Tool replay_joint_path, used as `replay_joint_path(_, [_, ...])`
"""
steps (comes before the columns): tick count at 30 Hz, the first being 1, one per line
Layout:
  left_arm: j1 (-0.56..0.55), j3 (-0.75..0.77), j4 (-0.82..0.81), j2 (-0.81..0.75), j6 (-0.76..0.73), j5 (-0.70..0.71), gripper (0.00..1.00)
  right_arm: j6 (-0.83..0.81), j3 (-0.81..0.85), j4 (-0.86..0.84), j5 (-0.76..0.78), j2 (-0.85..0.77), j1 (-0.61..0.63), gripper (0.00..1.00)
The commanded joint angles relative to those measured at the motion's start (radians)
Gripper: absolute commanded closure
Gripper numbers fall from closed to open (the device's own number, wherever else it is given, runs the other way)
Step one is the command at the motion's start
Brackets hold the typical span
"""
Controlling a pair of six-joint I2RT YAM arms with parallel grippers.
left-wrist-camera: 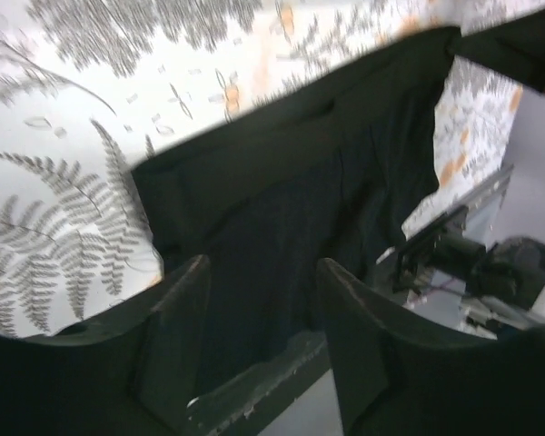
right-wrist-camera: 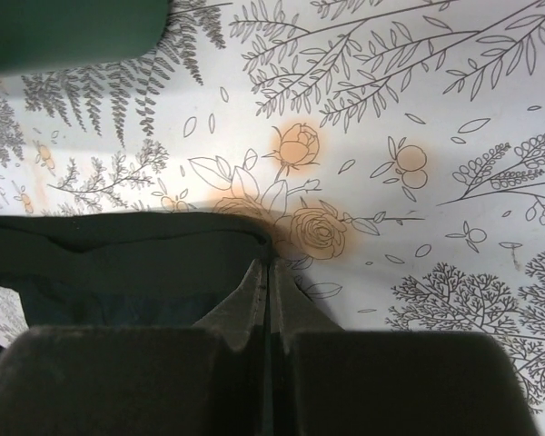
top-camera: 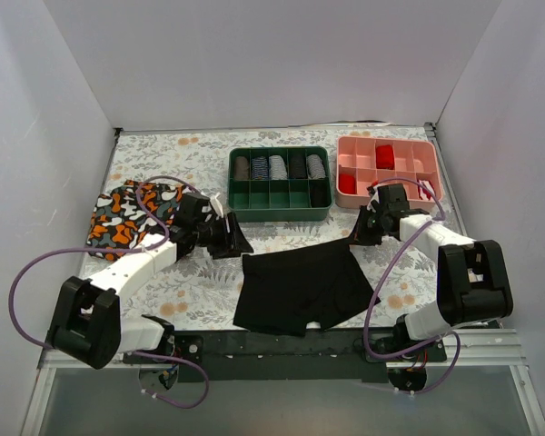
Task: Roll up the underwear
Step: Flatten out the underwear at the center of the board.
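The black underwear (top-camera: 300, 286) lies spread flat on the floral table cover, near the front centre. My left gripper (top-camera: 236, 241) hovers at its far left corner with jaws open and nothing between them. In the left wrist view the underwear (left-wrist-camera: 291, 209) stretches away beyond the open left gripper (left-wrist-camera: 265, 268). My right gripper (top-camera: 359, 234) is at the far right corner. In the right wrist view the right gripper (right-wrist-camera: 271, 265) is shut, its tips pinching the corner of the underwear's (right-wrist-camera: 118, 263) waistband.
A green divided tray (top-camera: 280, 215) with several rolled garments and a pink divided tray (top-camera: 391, 195) stand behind the underwear. A camouflage-patterned garment (top-camera: 127, 218) lies at the left. The green tray's corner (right-wrist-camera: 64, 32) shows in the right wrist view. A black rail (top-camera: 282, 343) runs along the near edge.
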State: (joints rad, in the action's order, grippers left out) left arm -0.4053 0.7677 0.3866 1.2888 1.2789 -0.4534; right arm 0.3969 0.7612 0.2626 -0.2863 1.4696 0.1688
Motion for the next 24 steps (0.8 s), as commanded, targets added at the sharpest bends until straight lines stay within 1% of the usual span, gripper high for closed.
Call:
replay_joint_path(1, [-0.004, -0.091, -0.029, -0.054, -0.004, -0.143, 0.53, 0.013, -0.003, -0.039, 0.012, 0.029, -0.005, 0.99])
replay_joint_path(3, [-0.006, -0.111, -0.092, -0.054, 0.011, -0.207, 0.55, 0.016, -0.013, -0.051, 0.012, 0.024, -0.006, 0.99])
replay_joint_path(5, [-0.007, -0.130, -0.144, -0.039, 0.036, -0.238, 0.57, 0.014, -0.014, -0.048, 0.006, 0.017, -0.006, 0.99])
replay_joint_path(6, [-0.007, -0.140, -0.213, -0.031, 0.055, -0.251, 0.58, 0.007, -0.014, -0.045, 0.003, 0.012, -0.005, 0.99])
replay_joint_path(10, [-0.007, -0.146, -0.284, 0.065, 0.057, -0.184, 0.60, 0.003, -0.013, -0.046, -0.005, 0.011, -0.005, 0.99])
replay_joint_path(11, [-0.007, -0.145, -0.314, 0.084, 0.056, -0.185, 0.61, 0.003, -0.013, -0.046, -0.014, 0.012, -0.005, 0.99])
replay_joint_path(16, [-0.009, -0.127, -0.347, 0.205, 0.053, -0.159, 0.63, 0.002, -0.010, -0.037, -0.017, -0.002, -0.006, 0.99])
replay_joint_path(17, [-0.009, -0.131, -0.353, 0.231, 0.051, -0.143, 0.64, 0.000, -0.005, -0.030, -0.007, -0.011, -0.006, 0.96])
replay_joint_path(18, [-0.007, -0.131, -0.353, 0.237, 0.042, -0.127, 0.64, -0.003, 0.001, -0.020, -0.001, -0.040, -0.005, 0.88])
replay_joint_path(20, [-0.007, -0.134, -0.357, 0.242, 0.028, -0.081, 0.65, -0.012, 0.004, 0.012, 0.027, -0.087, -0.005, 0.81])
replay_joint_path(21, [-0.007, -0.131, -0.356, 0.241, 0.023, -0.073, 0.65, -0.012, 0.006, 0.027, 0.032, -0.145, -0.006, 0.70])
replay_joint_path(23, [-0.007, -0.122, -0.361, 0.236, 0.010, -0.058, 0.65, -0.026, 0.003, 0.070, 0.041, -0.213, 0.004, 0.57])
replay_joint_path(24, [-0.007, -0.117, -0.359, 0.227, 0.007, -0.051, 0.64, -0.030, 0.001, 0.082, 0.033, -0.282, 0.009, 0.48])
